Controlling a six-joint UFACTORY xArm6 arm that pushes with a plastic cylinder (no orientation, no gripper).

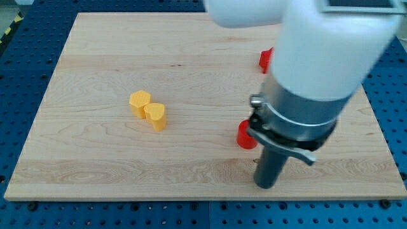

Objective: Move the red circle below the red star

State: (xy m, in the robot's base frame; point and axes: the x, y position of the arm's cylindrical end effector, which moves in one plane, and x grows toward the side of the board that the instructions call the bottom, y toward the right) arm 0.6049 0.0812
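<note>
A red circle block (244, 135) stands at the view's right of middle, partly hidden by the arm. A red block (266, 60), likely the red star, shows near the view's top right, mostly hidden behind the arm. My tip (265, 185) rests on the board just below and to the right of the red circle, close to it; I cannot tell if they touch.
A yellow hexagon block (140, 102) and a yellow heart block (156, 116) sit touching at the view's left of middle. The wooden board (95, 172) lies on a blue perforated table. The bulky white and grey arm (318, 70) covers the view's top right.
</note>
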